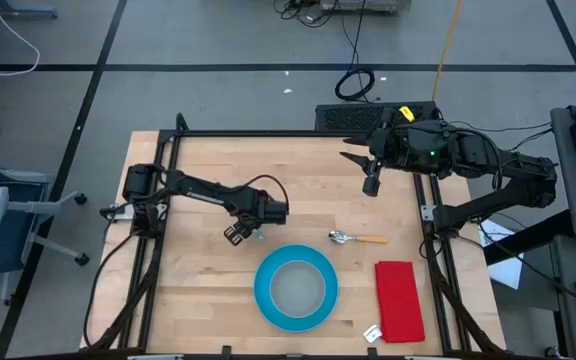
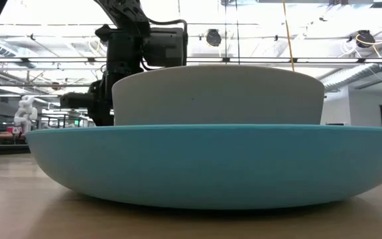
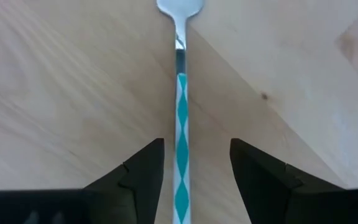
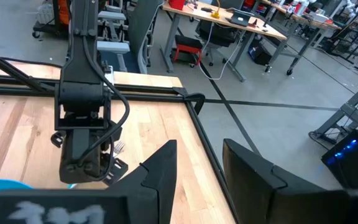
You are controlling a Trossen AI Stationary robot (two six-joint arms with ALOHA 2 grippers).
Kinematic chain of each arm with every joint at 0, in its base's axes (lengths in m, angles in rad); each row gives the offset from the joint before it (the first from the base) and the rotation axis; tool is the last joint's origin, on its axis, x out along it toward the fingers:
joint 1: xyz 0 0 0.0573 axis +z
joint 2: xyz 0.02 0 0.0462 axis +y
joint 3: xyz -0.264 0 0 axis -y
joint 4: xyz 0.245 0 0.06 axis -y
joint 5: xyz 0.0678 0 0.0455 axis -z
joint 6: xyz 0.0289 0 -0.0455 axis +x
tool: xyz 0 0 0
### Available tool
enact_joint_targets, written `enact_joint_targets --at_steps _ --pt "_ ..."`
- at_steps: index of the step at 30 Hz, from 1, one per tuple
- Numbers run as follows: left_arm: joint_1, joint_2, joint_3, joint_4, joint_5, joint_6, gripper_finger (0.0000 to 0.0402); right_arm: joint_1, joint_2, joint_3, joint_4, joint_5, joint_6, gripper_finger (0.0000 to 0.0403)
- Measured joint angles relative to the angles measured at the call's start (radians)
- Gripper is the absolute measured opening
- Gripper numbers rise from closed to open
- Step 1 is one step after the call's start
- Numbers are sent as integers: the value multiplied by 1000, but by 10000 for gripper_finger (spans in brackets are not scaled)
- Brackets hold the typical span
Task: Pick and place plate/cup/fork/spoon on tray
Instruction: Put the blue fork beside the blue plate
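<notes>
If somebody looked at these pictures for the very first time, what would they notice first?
Probably the bright blue plate at the table's front edge, with the pale grey cup sitting inside it. Next, the left hand, open and low over the wood just behind the plate, its fingers on either side of the fork with the teal-patterned handle. A red cloth lies to the plate's right.

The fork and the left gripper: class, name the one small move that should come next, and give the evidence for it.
Probably close the left gripper on the fork. In the left wrist view its open fingers straddle the teal-patterned handle lying on the table, with a gap on each side. If they are not yet low enough, ease down first. The right gripper waits at the far edge.
</notes>
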Motion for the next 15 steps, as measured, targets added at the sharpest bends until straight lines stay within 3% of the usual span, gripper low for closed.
enact_joint_targets --at_steps 15 --pt "-2 0 0 -13 0 -12 188 0 0 0 -4 0 0 120"
